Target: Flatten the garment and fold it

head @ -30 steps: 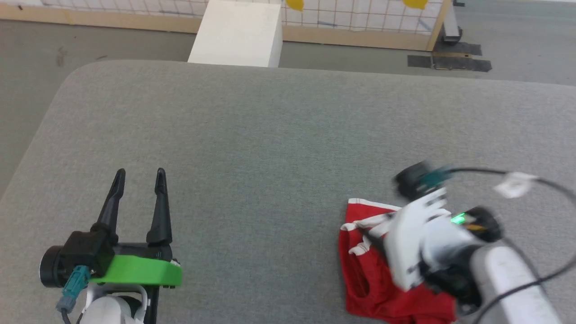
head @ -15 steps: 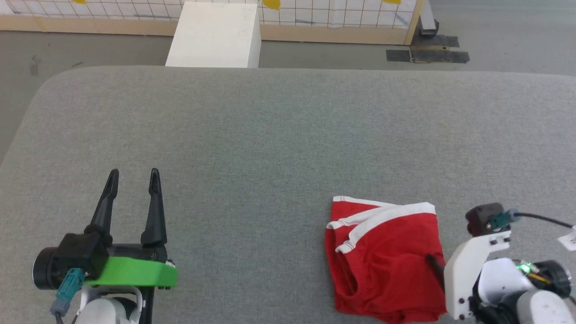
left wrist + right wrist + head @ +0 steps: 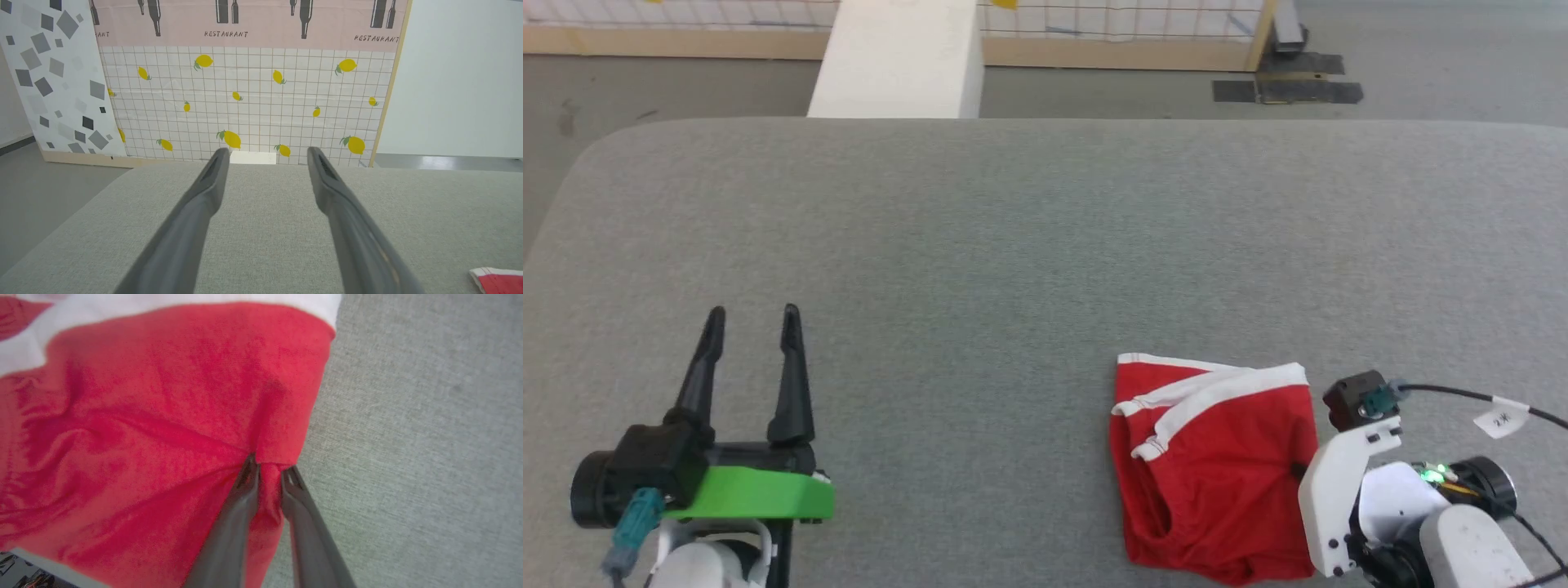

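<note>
Garment (image 3: 1217, 474) lies bunched on the near right part of the grey table (image 3: 1013, 245), red with a white band along its far edge. From my head view, my right claw (image 3: 1296, 469) is mostly hidden behind its white wrist bracket (image 3: 1331, 506). Its own wrist view shows the fingers pinched almost together on a fold at the garment's right edge. My left claw (image 3: 752, 310) hovers wide open over the table's near left part.

In the head view's lower right, the right gripper (image 3: 1296, 470) is mostly hidden behind its own white wrist bracket (image 3: 1339, 498). The left wrist view's bottom right corner cuts off the garment (image 3: 496, 281).
</note>
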